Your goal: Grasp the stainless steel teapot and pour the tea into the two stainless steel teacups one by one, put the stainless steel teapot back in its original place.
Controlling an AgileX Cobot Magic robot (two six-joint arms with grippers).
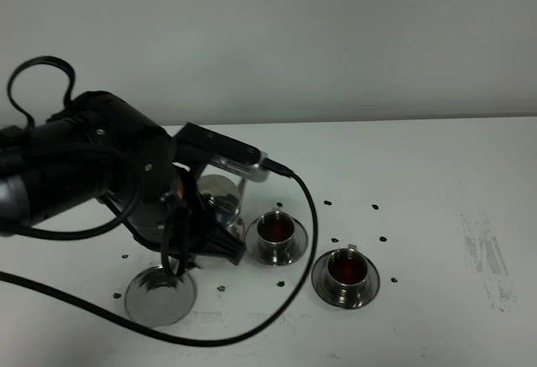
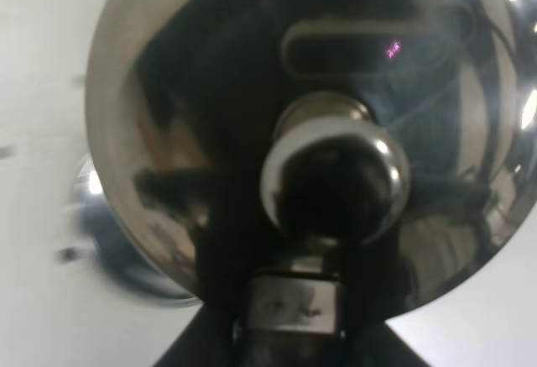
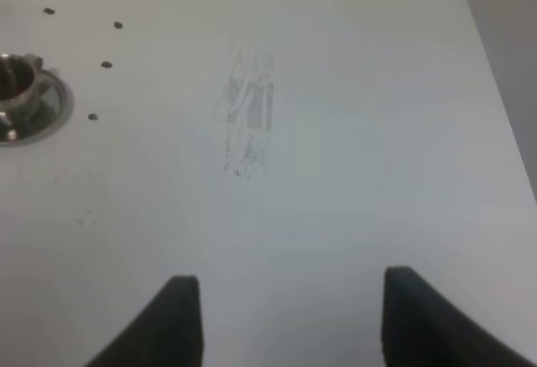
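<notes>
My left gripper point(image 1: 215, 244) is shut on the handle of the stainless steel teapot point(image 1: 219, 195), which is held off the table just left of the farther teacup. The left wrist view looks down on its domed lid point(image 2: 210, 107) and knob point(image 2: 336, 178). The two stainless steel teacups point(image 1: 277, 231) point(image 1: 346, 270) stand on their saucers with dark red tea in them. The original place, a bare round saucer point(image 1: 159, 295), lies in front and to the left of the pot. My right gripper point(image 3: 289, 325) is open over bare table, far from one teacup point(image 3: 13, 98).
The white table point(image 1: 436, 182) carries small black dots point(image 1: 375, 207) around the cups and saucers. A grey scuff mark point(image 1: 484, 254) lies at the right. The left arm's black cable point(image 1: 289, 296) loops across the table in front of the cups.
</notes>
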